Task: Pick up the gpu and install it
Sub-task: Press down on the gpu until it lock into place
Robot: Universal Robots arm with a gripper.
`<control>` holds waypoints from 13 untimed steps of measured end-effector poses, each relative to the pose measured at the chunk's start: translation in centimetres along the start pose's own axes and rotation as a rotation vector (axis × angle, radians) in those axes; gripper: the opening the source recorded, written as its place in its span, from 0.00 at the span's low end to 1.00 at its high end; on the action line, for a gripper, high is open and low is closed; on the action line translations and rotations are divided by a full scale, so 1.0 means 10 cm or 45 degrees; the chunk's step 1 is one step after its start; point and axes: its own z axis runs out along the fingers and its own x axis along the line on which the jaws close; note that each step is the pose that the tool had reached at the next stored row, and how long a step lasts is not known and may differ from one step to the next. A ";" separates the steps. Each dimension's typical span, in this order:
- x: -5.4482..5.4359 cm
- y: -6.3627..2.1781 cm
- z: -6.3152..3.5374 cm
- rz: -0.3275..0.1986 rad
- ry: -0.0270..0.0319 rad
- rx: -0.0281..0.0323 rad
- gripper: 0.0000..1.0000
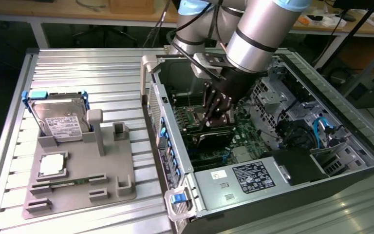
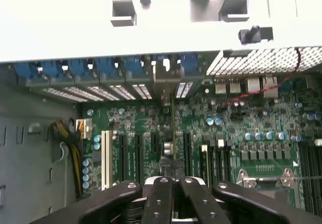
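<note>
The gripper [image 1: 214, 117] is closed above the gpu [image 1: 214, 136], which sits directly below it inside the open computer case [image 1: 343, 161], fan side showing, just above the motherboard [image 2: 226, 128]. From the wrist, the card appears edge-on, its long axis running along an expansion slot [image 2: 187, 151] toward the case's rear brackets.

Graphics cards being gripped between the fingers: none
Hard drives sitting far from the fingers: one hard drive [image 1: 58, 119]
Computer cases lying open around the fingers: one computer case [image 1: 252, 178]
</note>
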 end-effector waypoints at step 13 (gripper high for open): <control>-0.11 0.492 0.075 0.002 0.0001 0.0425 0.11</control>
